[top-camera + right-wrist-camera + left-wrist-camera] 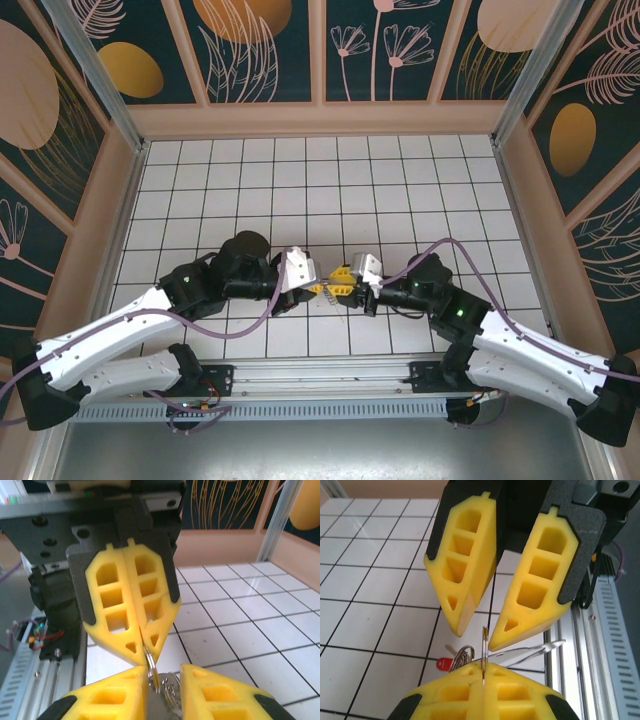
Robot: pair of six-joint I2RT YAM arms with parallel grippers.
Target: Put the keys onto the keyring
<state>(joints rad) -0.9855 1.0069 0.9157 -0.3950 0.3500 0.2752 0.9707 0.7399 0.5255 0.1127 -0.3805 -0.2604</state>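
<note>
Pinching a wire ring of the keyring (484,649) upright in the clenched left gripper (483,672), over the middle of the surface, probably to steady it. Facing it with the right gripper (476,636) closing, red key (443,664) just beside the rings.

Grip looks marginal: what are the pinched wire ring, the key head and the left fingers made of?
Wire ring: thin shiny metal, edge glints, probably steel. Key head: red, smooth, looks plastic. Left fingers: matte yellow, hollow-celled, likely printed plastic or rubber.
</note>
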